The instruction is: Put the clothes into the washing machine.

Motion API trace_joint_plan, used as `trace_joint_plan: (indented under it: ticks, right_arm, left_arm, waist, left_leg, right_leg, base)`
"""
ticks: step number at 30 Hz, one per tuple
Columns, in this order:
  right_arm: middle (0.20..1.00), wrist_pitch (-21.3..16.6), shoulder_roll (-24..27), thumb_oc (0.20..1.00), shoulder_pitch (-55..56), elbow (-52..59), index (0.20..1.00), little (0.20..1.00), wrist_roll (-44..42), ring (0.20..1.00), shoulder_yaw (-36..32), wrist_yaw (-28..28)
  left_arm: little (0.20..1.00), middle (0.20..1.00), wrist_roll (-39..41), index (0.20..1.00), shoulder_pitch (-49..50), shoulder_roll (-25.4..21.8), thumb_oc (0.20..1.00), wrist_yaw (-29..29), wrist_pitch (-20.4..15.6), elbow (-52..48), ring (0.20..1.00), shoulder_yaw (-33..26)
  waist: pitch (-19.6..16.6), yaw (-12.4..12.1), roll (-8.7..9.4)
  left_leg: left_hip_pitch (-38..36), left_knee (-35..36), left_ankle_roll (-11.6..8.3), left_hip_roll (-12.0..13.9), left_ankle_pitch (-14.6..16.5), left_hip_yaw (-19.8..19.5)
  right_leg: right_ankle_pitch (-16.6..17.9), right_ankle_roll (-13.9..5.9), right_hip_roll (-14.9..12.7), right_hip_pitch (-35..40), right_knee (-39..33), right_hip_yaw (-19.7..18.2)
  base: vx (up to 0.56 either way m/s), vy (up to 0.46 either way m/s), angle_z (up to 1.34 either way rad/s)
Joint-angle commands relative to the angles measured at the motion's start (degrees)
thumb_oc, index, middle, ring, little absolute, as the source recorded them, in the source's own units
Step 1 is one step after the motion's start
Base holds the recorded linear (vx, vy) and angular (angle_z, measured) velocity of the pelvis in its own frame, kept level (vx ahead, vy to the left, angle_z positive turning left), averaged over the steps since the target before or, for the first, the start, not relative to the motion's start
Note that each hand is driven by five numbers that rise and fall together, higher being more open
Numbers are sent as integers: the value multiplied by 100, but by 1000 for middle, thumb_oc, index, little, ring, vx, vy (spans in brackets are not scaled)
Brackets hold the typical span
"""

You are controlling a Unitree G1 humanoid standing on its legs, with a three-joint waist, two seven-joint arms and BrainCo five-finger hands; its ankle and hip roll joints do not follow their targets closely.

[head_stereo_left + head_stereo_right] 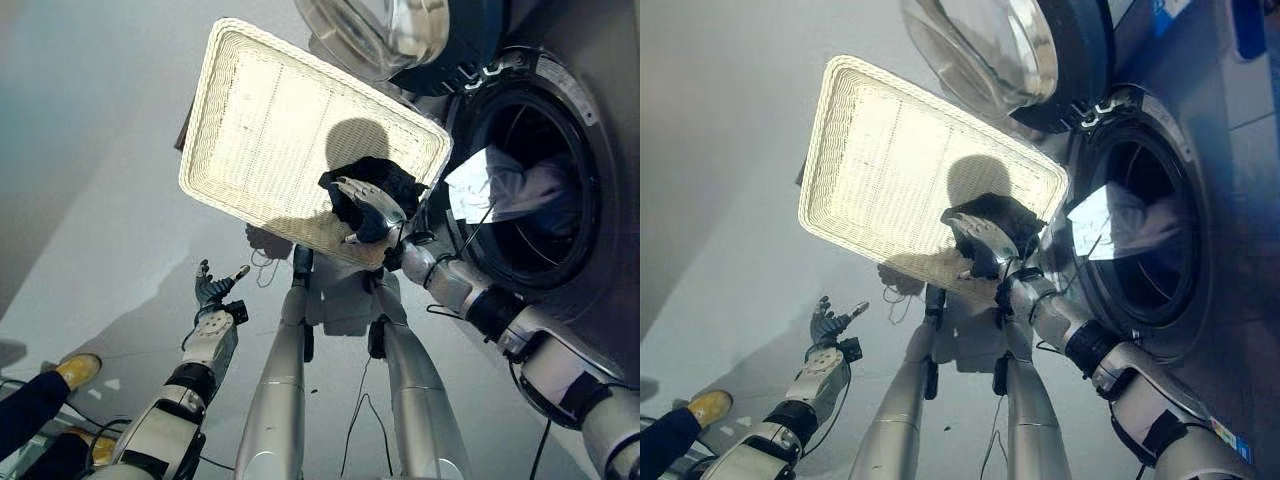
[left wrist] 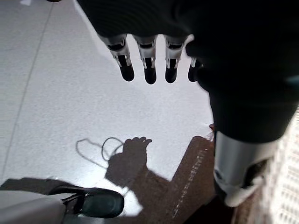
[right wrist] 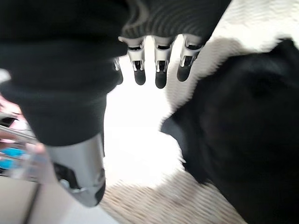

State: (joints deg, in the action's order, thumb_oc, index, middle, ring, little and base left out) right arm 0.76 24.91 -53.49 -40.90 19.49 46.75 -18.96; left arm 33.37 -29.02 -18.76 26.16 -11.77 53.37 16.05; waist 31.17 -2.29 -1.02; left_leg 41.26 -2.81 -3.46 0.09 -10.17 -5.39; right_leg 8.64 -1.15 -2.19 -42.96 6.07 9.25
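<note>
A white woven basket (image 1: 215, 110) lies on a brown stand in front of the washing machine (image 1: 590, 150). A black garment (image 1: 390, 175) is bunched at the basket's edge nearest the machine. My right hand (image 1: 365, 210) hovers over that garment, open, with its fingers (image 3: 160, 65) straight and the black cloth (image 3: 243, 140) just beside them, not gripped. The machine's round door (image 1: 400, 30) stands swung open. A pale garment (image 1: 490, 185) hangs inside the drum's mouth. My left hand (image 1: 215, 290) is low at the left, open and empty, its fingers (image 2: 149, 65) spread above the floor.
A person's yellow shoe (image 1: 75, 370) and dark trouser leg (image 1: 25, 405) stand at the lower left by my left arm. Grey floor (image 1: 90, 200) stretches left of the basket. The open door overhangs the basket's far corner.
</note>
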Motion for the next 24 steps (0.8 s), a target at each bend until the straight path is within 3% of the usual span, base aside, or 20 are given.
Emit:
trace_joint_plan:
  ticks: [1,4,7,9,11,13,18,19,20,21,22,23,24]
  right_arm:
    - [1000,302,17,1000,-307,-480,1000,1000,38,1000,-161,-403]
    - [1000,371,42,1000,-468,-861,1000,1000,201,1000,-185,-546]
    - [1000,476,130,1000,-813,-1407,1000,1000,512,1000,-303,-1178]
    - [1000,473,138,1000,-841,-1453,1000,1000,562,1000,-316,-1235]
    - [1000,798,255,1000,-1098,-1829,1000,1000,1085,1000,-283,-1598]
    - [1000,834,263,1000,-1077,-1851,1000,1000,1137,1000,-277,-1602]
    - [1000,1536,545,1000,-1315,-2122,1000,1000,1878,1000,95,-898]
    - [1000,1694,579,1000,-1346,-2150,1000,1000,2007,1000,177,-531]
    - [1000,1942,627,1000,-1376,-2186,1000,1000,2446,1000,374,668]
    - [1000,1944,628,1000,-1377,-2183,1000,1000,2448,1000,373,672]
    - [448,2101,654,448,-1370,-2243,448,448,2792,448,564,1838]
    - [448,2104,655,448,-1370,-2236,448,448,2800,448,562,1848]
    - [200,2166,663,200,-1371,-2342,200,200,3077,200,682,2622]
  left_arm:
    - [1000,1000,-329,1000,-39,68,1000,-259,-135,-53,1000,296]
    - [1000,1000,-470,1000,-44,103,1000,-267,-108,-216,1000,566]
    - [1000,1000,-462,1000,-40,205,1000,-278,-92,-455,1000,957]
    - [1000,1000,-462,1000,-41,217,1000,-272,-98,-466,1000,982]
    - [1000,1000,-570,1000,22,310,1000,-342,-127,-573,1000,1322]
    - [1000,1000,-578,1000,59,321,1000,-352,-143,-582,1000,1357]
    - [1000,1000,-498,1000,164,383,1000,-400,-323,-759,1000,1714]
    - [1000,1000,-484,1000,174,374,1000,-402,-321,-810,1000,1755]
    - [1000,1000,-509,1000,207,334,1000,-396,-333,-924,1000,1799]
    - [1000,1000,-510,1000,207,334,1000,-396,-332,-925,1000,1799]
    - [1000,1000,-507,1000,212,258,1000,-391,-261,-1091,1000,1797]
    - [1000,1000,-507,1000,213,257,1000,-390,-260,-1094,1000,1797]
    - [1000,1000,-459,1000,193,177,1000,-377,-219,-1211,1000,1833]
  waist:
    - [-137,-316,-109]
    - [-137,-363,-163]
    - [-137,-407,-257]
    - [-137,-408,-266]
    - [-137,-435,-354]
    - [-137,-445,-365]
    - [-137,-439,-490]
    - [-137,-437,-497]
    - [-137,-442,-503]
    - [-137,-441,-503]
    - [-137,-456,-504]
    - [-137,-456,-504]
    - [-137,-471,-521]
  left_leg:
    - [76,110,-5,-356,27,283]
    - [167,93,7,-386,18,251]
    - [357,22,35,-461,26,217]
    - [383,3,37,-470,31,212]
    - [593,-71,69,-531,55,169]
    - [554,-72,72,-530,90,168]
    - [790,-83,115,-581,89,141]
    - [824,-88,118,-587,89,134]
    - [892,-66,114,-577,68,133]
    - [892,-65,114,-577,68,133]
    - [919,3,116,-568,23,121]
    - [917,5,116,-568,23,120]
    - [920,61,122,-568,-19,113]
  right_leg:
    - [-205,-513,-15,-162,420,88]
    - [-140,-542,-62,-228,394,125]
    - [-21,-589,-133,-391,339,156]
    - [-12,-593,-138,-413,340,158]
    - [82,-654,-206,-617,305,156]
    - [54,-659,-206,-588,314,151]
    - [142,-686,-230,-866,241,75]
    - [156,-693,-233,-905,228,60]
    - [172,-692,-227,-970,201,39]
    - [172,-692,-227,-970,201,39]
    - [175,-682,-210,-1002,178,25]
    - [175,-682,-210,-1001,178,25]
    - [180,-662,-199,-1011,164,10]
  base:
    - [20,-4,16]
    - [10,-13,16]
    - [16,-3,12]
    - [17,-4,5]
    - [36,-14,7]
    - [30,0,3]
    - [45,23,3]
    - [45,-22,2]
    - [41,-22,1]
    - [62,-47,0]
    - [33,-30,0]
    - [58,-61,0]
    - [28,-36,0]
